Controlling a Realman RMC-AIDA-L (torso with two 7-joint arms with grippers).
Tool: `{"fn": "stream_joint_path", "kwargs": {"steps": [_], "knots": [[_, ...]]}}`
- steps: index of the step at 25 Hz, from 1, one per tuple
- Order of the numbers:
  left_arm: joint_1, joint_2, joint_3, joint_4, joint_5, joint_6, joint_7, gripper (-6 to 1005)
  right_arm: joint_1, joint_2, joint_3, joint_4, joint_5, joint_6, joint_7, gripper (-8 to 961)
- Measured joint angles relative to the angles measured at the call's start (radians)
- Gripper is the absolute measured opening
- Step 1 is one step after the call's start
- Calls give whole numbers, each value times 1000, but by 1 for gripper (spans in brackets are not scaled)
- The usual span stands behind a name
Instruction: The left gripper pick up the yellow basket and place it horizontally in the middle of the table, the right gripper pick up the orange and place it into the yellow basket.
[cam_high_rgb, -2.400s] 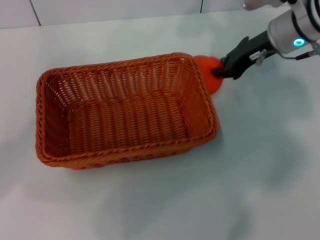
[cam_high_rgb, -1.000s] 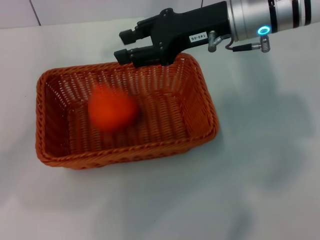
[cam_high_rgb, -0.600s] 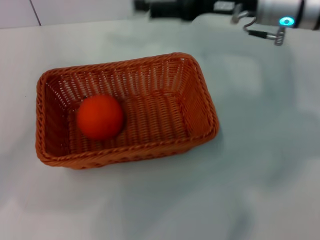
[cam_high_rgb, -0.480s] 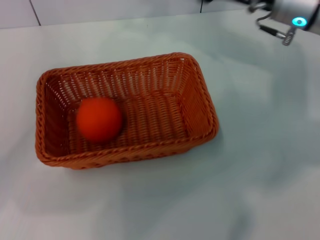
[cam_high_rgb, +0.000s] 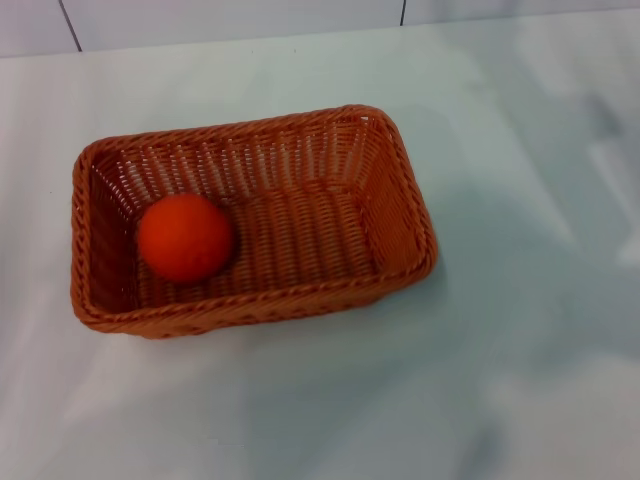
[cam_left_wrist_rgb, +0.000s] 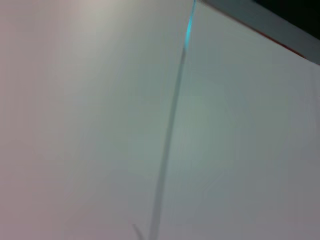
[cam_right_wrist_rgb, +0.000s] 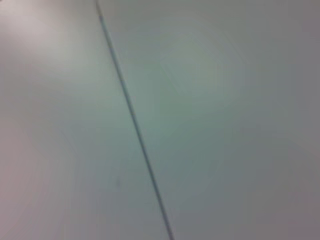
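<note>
— What's the biggest thing in front of you?

— The table (cam_high_rgb: 520, 380), white and smooth, filling my head view from edge to edge. At its far side a pale wall rises, split by two thin dark seams.

— And on it?

— The yellow basket (cam_high_rgb: 405, 215), though to my eye it's more orange-brown. It's woven, rectangular, with a braided rim and sloping sides. It lies lengthwise across the table, a little left of centre, its long sides running roughly left to right with the right end tilted slightly away from me.

— Where's the orange?

— The orange (cam_high_rgb: 186, 237) sits inside the basket, on the woven floor in the left half, close to the left end wall and nearer the front wall than the back one. Whether it actually touches either wall, I can't say for sure from above.

— What are your claws doing?

— Neither one shows anywhere. My head camera sees no arm at all, and both wrist cameras face only a plain pale surface crossed by a thin dark line, with no fingers in sight. Still, I can report that both claws are spread.

— Is anything holding the orange?

— No, it rests free in the basket.
</note>
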Motion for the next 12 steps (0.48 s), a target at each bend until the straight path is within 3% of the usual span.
{"fn": "stream_joint_path", "kwargs": {"steps": [5,12], "knots": [[0,-2,-65,-166,-64,66,337,751,-13,1,2,8,5,29,-30,929],[7,-3,-68,-176,-78,63,356,751,-21,0,63,11,7,73,-43,929]]}}
